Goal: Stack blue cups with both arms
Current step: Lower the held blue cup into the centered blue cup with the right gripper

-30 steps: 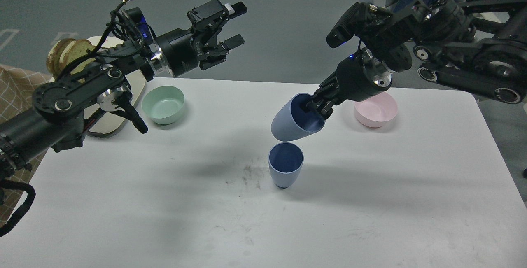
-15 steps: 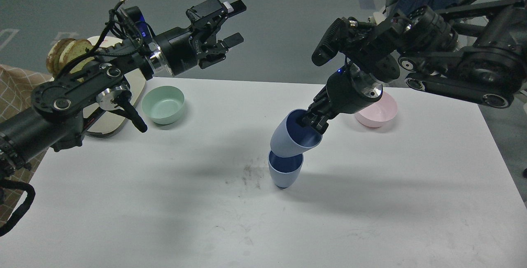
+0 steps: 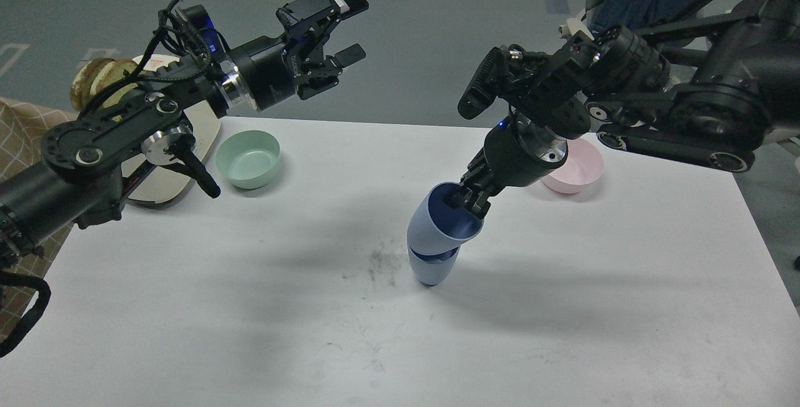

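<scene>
Two matte blue plastic cups [image 3: 431, 251] were half nested, the right claw [image 3: 470, 199] pinching the tilted top one's rim at 2 o'clock; next straighten, let go, while the left claw [image 3: 340, 35] hung open.

White table [image 3: 250, 332], scuffed mid-way. Mint-green bowl [image 3: 248, 158] far left, pink bowl [image 3: 578, 169] far right, well apart. Cream board [image 3: 164, 185] beside mint one.
</scene>
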Available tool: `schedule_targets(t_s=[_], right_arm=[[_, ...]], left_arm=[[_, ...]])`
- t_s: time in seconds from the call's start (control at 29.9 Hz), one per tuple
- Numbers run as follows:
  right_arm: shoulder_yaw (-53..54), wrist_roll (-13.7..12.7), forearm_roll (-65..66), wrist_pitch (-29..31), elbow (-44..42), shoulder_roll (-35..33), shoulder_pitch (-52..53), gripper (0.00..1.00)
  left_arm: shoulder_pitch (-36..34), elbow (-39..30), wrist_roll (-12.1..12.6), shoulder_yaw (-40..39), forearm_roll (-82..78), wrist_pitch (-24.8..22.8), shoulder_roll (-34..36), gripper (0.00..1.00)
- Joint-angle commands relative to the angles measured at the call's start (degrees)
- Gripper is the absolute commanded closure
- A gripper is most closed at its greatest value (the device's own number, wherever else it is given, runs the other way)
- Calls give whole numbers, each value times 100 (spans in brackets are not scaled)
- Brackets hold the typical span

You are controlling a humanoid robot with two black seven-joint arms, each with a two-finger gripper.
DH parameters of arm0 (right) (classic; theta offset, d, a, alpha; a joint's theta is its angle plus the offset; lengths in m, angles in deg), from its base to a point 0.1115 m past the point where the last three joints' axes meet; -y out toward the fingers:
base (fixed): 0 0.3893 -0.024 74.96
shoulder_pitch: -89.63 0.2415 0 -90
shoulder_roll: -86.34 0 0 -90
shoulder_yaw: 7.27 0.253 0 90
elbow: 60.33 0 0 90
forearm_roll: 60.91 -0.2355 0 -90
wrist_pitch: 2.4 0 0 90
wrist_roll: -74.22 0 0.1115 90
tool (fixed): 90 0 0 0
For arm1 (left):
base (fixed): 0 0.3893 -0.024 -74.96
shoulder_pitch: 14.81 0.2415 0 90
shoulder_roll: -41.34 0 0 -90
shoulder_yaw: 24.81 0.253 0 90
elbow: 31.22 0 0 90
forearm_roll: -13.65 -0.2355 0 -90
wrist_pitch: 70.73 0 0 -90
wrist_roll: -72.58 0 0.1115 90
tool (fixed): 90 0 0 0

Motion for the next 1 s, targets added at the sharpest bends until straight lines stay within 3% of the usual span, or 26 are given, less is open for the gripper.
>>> schedule_targets(t_s=[0.0, 0.27, 0.37, 0.97], right_arm=[[-9, 0, 5, 0, -18, 1, -34, 100], [-18, 0, 5, 0, -71, 36, -96, 100], [-18, 0, -3, 0, -79, 36, -122, 91], [-18, 0, -3, 0, -79, 19, -149, 64]], left_arm=[[1, -3, 0, -1, 0, 4, 0, 4], [1, 6, 0, -10, 0, 4, -35, 4], [1, 6, 0, -10, -9, 4, -61, 4], [10, 6, 0, -19, -9, 4, -35, 4]])
